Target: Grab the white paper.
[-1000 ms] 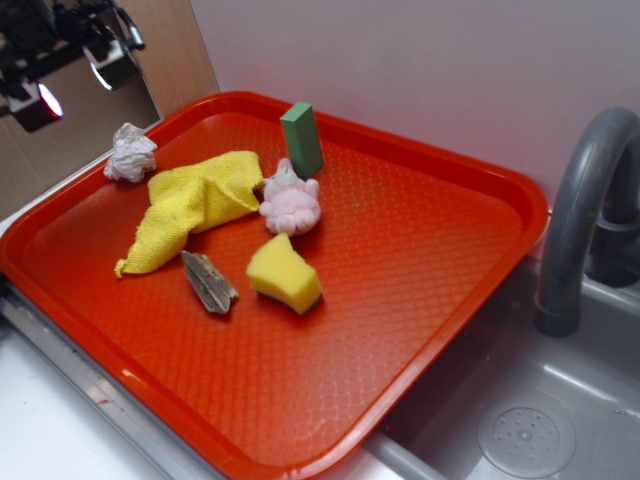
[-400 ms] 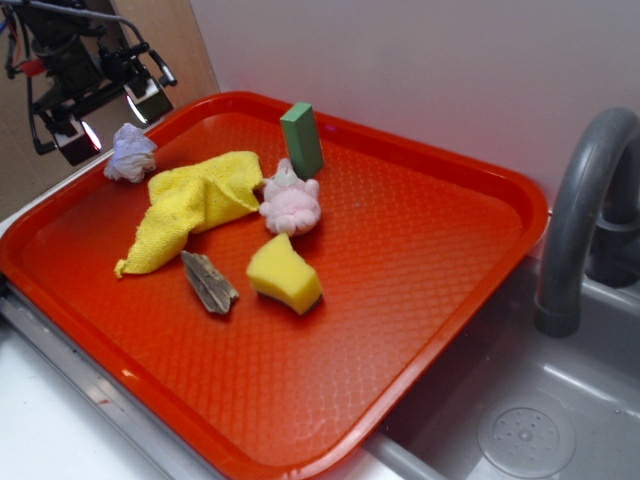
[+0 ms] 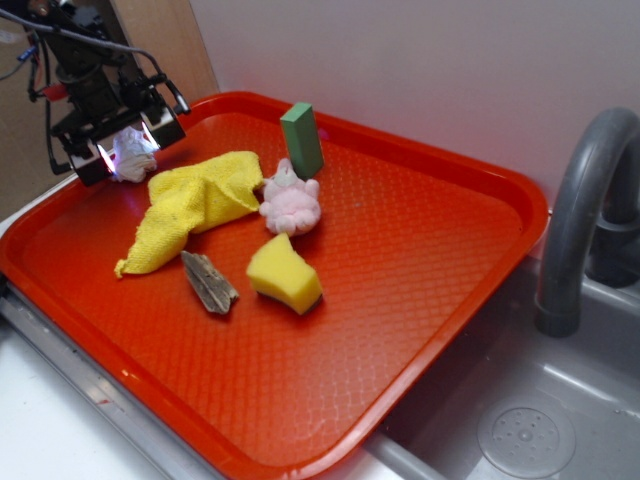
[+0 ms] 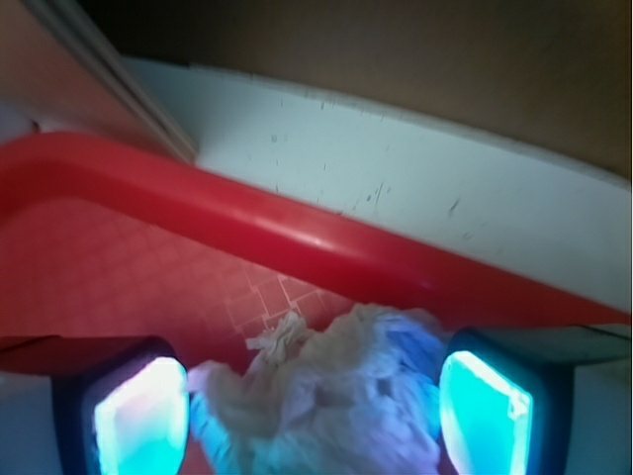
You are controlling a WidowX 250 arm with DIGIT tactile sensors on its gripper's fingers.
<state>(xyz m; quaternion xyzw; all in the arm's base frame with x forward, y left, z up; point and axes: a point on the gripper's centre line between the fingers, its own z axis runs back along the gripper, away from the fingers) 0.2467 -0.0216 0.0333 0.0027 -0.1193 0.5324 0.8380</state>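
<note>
The white paper (image 3: 131, 156) is a crumpled ball lying near the tray's far left rim, just left of the yellow cloth. My gripper (image 3: 126, 150) has come down around it, one finger on each side. In the wrist view the white paper (image 4: 336, 396) fills the gap between the two glowing pads (image 4: 138, 416), and the gripper (image 4: 312, 411) stands open, its jaws wide apart with the paper loose between them. The lower part of the ball is cut off by the frame edge.
On the red tray (image 3: 420, 330) lie a yellow cloth (image 3: 195, 200), a pink plush (image 3: 291, 205), a green block (image 3: 301, 138), a yellow sponge (image 3: 284, 274) and a piece of wood (image 3: 208, 281). The tray rim (image 4: 297, 233) runs just beyond the paper. A sink and faucet (image 3: 580, 210) stand at the right.
The gripper has come down and to the right from above the tray's corner, and now straddles the white paper. Nothing on the tray has moved.
</note>
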